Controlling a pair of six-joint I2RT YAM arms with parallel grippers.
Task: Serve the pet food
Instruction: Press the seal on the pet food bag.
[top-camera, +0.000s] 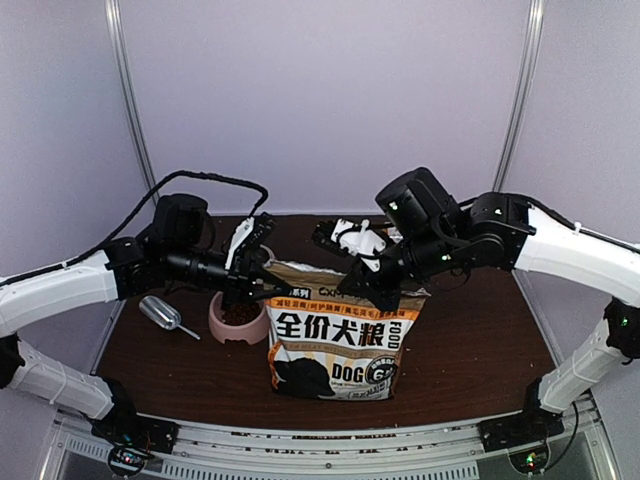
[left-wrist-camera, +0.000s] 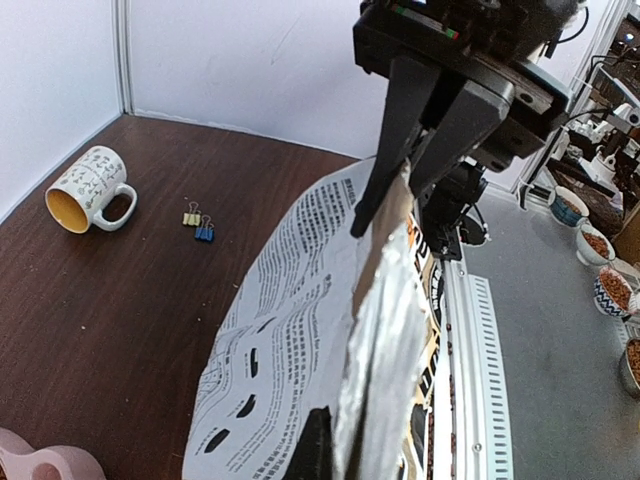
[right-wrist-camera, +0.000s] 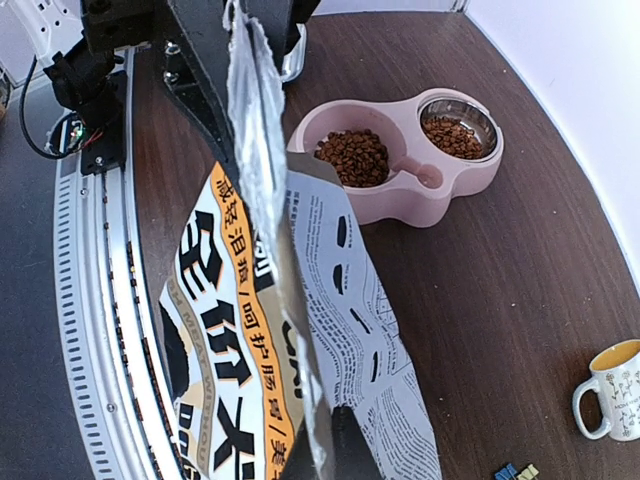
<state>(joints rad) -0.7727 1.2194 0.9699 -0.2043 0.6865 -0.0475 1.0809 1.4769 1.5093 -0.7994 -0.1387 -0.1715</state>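
The kraft dog-food bag (top-camera: 335, 335) stands upright near the table's front. The left gripper (top-camera: 243, 283) is shut on its top left edge and the right gripper (top-camera: 372, 290) on its top right edge. The left wrist view shows the bag's white printed back (left-wrist-camera: 280, 330) and foil rim, with the right gripper's fingers (left-wrist-camera: 395, 150) clamped on the rim. The pet food (right-wrist-camera: 353, 157) lies as dark kibble in both wells of the pink double bowl (right-wrist-camera: 400, 200), just left of the bag (right-wrist-camera: 240, 340). The bag's inside is hidden.
A silver scoop (top-camera: 160, 312) lies left of the pink bowl (top-camera: 238, 325). A patterned mug (left-wrist-camera: 88, 190) and binder clips (left-wrist-camera: 198, 222) sit behind the bag. The metal rail (left-wrist-camera: 480, 350) runs along the table's front edge.
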